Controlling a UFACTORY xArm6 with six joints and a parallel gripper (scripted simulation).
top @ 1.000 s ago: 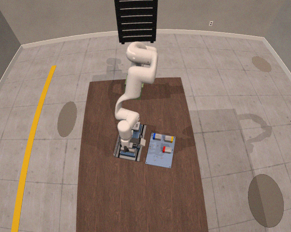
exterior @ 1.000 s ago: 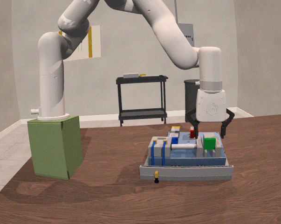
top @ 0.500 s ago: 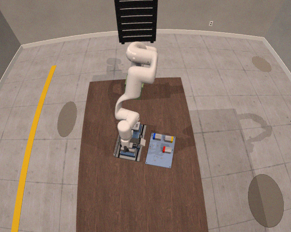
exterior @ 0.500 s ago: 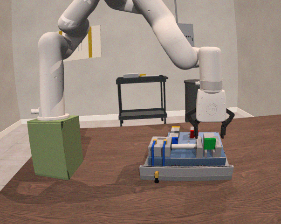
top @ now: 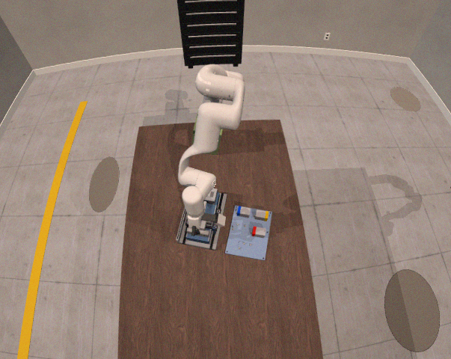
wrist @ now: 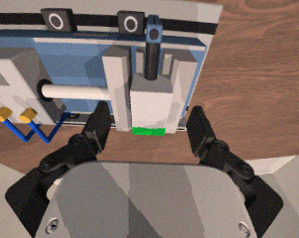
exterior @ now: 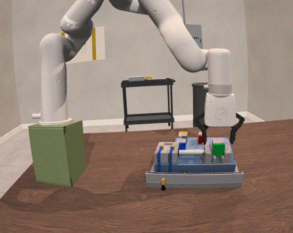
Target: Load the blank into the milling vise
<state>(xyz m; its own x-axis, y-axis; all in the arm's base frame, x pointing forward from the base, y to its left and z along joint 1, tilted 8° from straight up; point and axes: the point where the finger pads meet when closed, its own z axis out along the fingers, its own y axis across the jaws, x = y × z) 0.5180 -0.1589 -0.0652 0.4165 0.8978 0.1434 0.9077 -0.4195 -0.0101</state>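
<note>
The blank with the green end (exterior: 218, 149) lies in the milling vise (exterior: 194, 156), between the moving jaw (wrist: 116, 91) and the fixed jaw (wrist: 183, 89). In the wrist view the blank (wrist: 149, 106) has its green end (wrist: 149, 131) toward me and its other end at the dark work stop rod (wrist: 150, 55). My gripper (exterior: 218, 140) is open and empty, just above the blank. Its fingers stand wide on both sides and touch nothing (wrist: 149, 126). In the overhead view my arm hides most of the vise (top: 201, 227).
The infeed plate (top: 248, 233) beside the vise holds three blanks: blue-ended (top: 244, 211), yellow-ended (top: 263, 215) and red-ended (top: 259, 230). The block with blue hoses (exterior: 166, 153) stands at the vise's left. The green robot pedestal (exterior: 57, 153) stands further left.
</note>
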